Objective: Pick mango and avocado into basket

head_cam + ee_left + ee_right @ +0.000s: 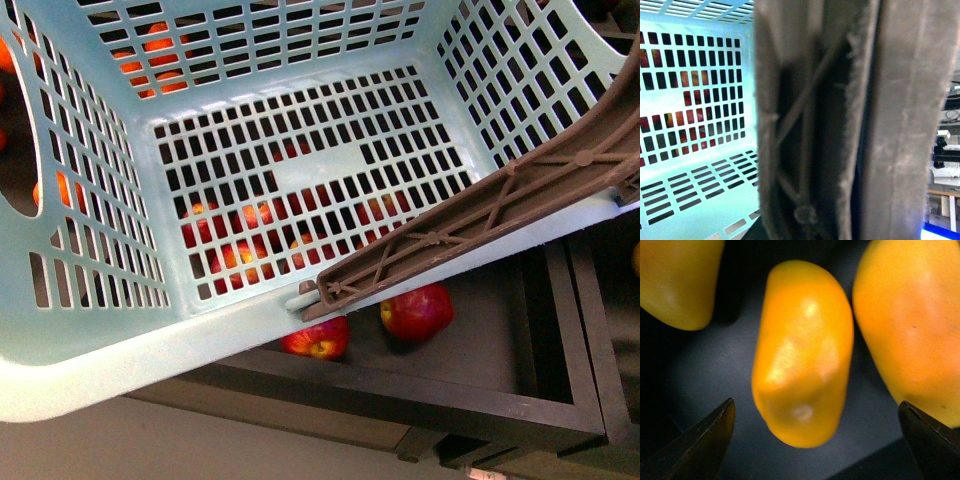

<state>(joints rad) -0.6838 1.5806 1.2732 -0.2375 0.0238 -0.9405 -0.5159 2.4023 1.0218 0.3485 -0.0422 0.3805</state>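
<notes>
The light teal basket (90, 330) hangs tilted close before the front camera, and nothing lies in it. Its brown handle (480, 220) crosses the right side. In the left wrist view the handle (900, 125) fills the picture beside the basket's slotted wall (695, 200); my left gripper is shut on the basket there, its fingers hidden. In the right wrist view an orange-yellow mango (802, 350) lies on a dark floor. My right gripper (816, 405) is open just above it, one black finger (705, 440) on either side, apart from the fruit. The avocado is out of view.
Two more orange-yellow fruits (675, 280) (915, 330) flank the mango closely. Red apples (415, 310) lie in a dark tray (500, 390) below the basket, with more showing through its slots. Orange fruits (155, 50) show behind the basket's far wall.
</notes>
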